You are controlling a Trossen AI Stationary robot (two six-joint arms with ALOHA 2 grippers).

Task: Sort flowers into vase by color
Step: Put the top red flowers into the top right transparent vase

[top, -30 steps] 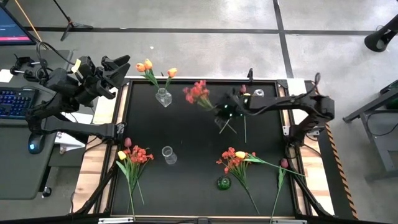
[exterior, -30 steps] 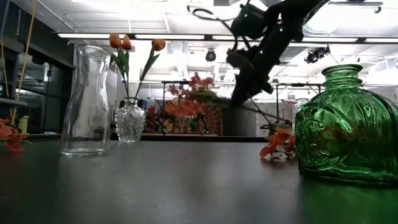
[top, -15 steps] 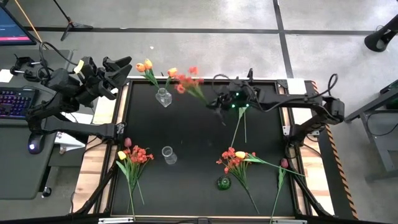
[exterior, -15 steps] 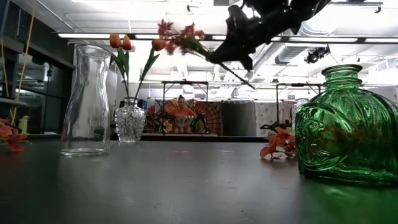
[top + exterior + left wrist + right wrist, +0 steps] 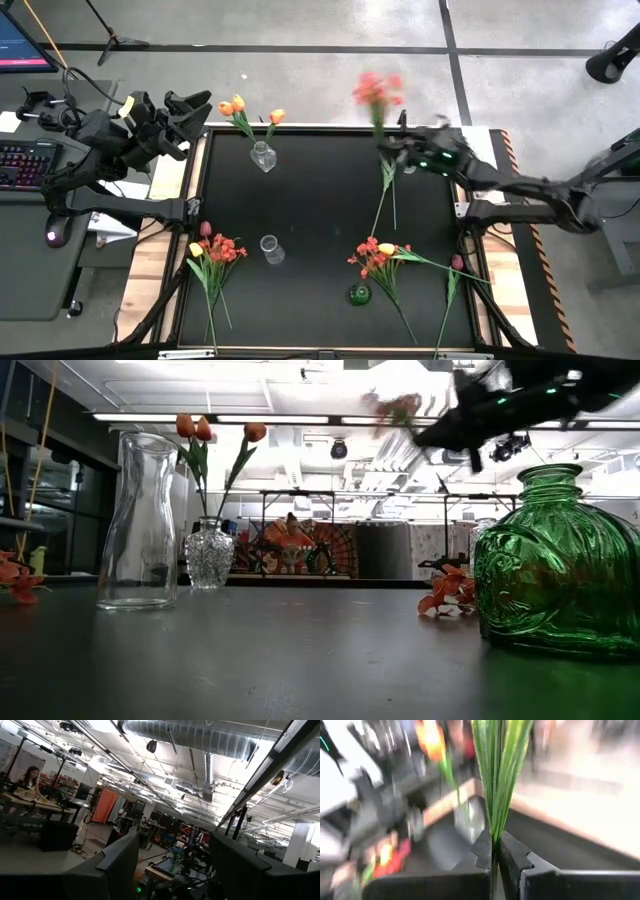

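Note:
My right gripper (image 5: 391, 148) is near the table's far right edge and is shut on a red-orange blossom spray. Its blurred blossoms (image 5: 377, 89) reach past the far edge. High in the low view, the gripper (image 5: 452, 430) and the blossoms (image 5: 398, 407) show as a blur. A small clear vase (image 5: 262, 157) at the far left holds three orange tulips (image 5: 233, 105). A taller clear vase (image 5: 270, 250) and a green vase (image 5: 359, 294) stand nearer. My left gripper (image 5: 192, 103) is open and raised beyond the table's far left corner. My right gripper pinches the spray's green stem and leaves (image 5: 494, 834) between its two fingers (image 5: 482, 851). The fingers point about level toward the table's left side and lie across the stem. The spray is lifted clear, and its leaves and blossoms reach from the fingertips toward the far edge.
A bunch of flowers (image 5: 212, 252) lies at the near left and another bunch (image 5: 377, 256) at the near right. A dark pink tulip (image 5: 457, 263) lies near the right edge. Green stems (image 5: 383, 200) lie on the mat near my right gripper. A desk with a keyboard (image 5: 20, 162) stands left of the table.
My right gripper has swung from the table's middle toward the far right edge, risen, and tipped from slanting down to about level. It has stayed shut on the spray. The spray's blossoms have moved away from the small vase with the tulips and now reach beyond the far edge.

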